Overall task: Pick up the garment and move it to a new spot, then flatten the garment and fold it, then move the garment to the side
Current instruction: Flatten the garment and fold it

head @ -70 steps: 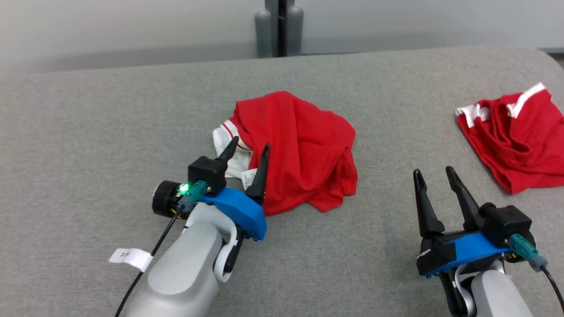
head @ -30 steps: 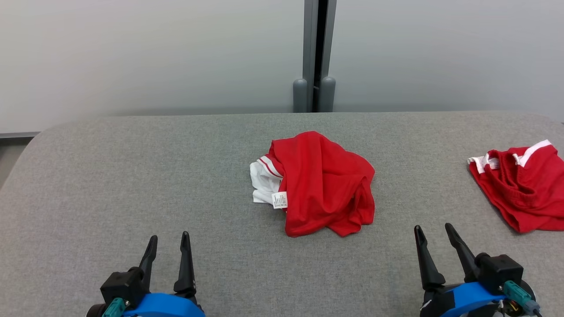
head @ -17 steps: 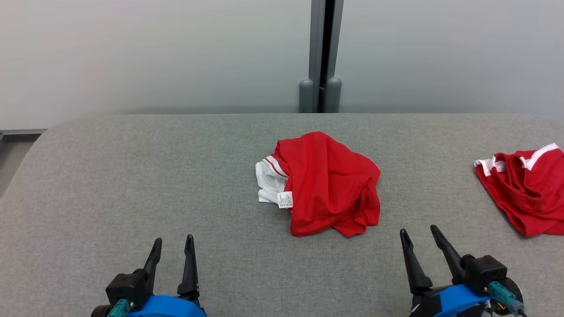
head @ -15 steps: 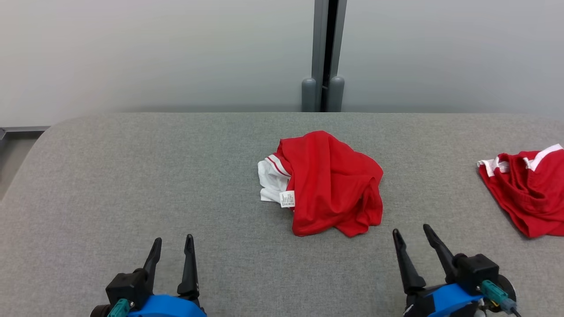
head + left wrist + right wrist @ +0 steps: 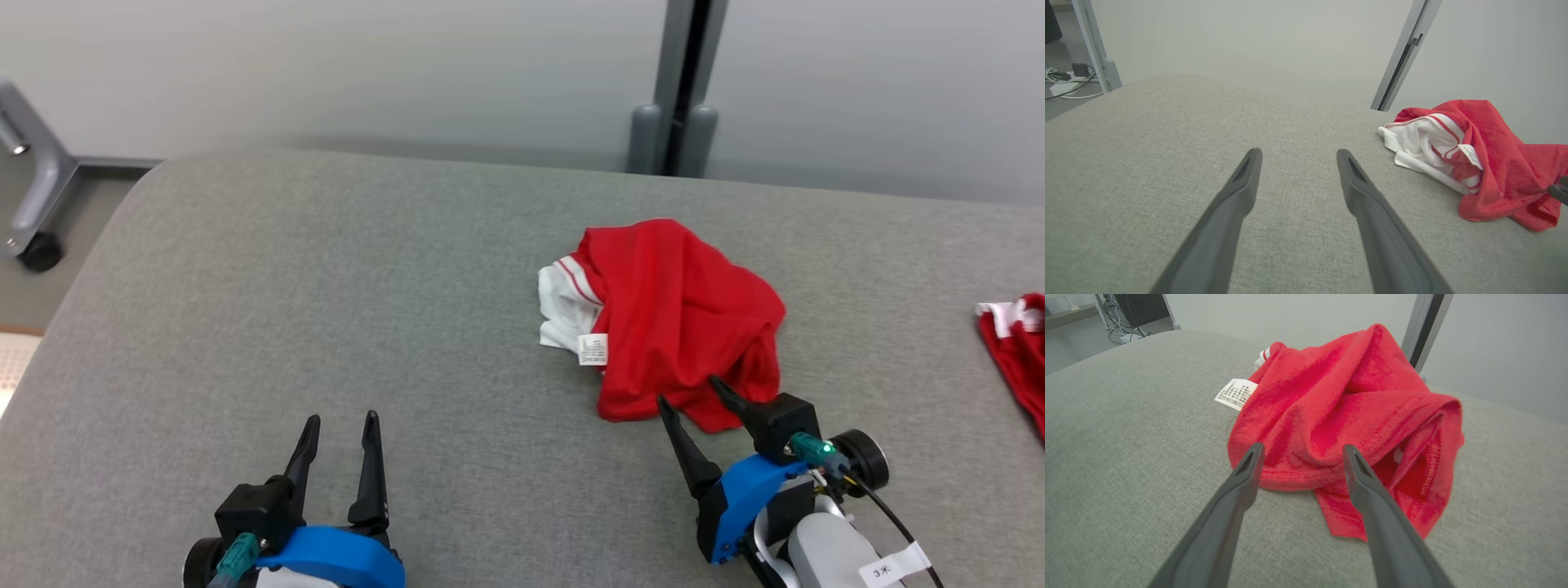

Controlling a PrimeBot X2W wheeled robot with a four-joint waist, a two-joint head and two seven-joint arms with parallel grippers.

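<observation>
Crumpled red-and-white cloth garment (image 5: 678, 318); right gripper (image 5: 686, 389) at its near hem, spread, empty; left gripper (image 5: 342, 416) well apart, likewise.

Head cam: fwd/down over grey fabric table (image 5: 326, 286). L wrist cam low, crumpled red-and-white cloth garment (image 5: 1502, 163) at 2 o'clock; R cam close, at 12. All share it.

A red garment (image 5: 678, 314) lies crumpled in a loose heap on the grey surface. White fabric with red stripes and a small white label show at its left edge.
</observation>
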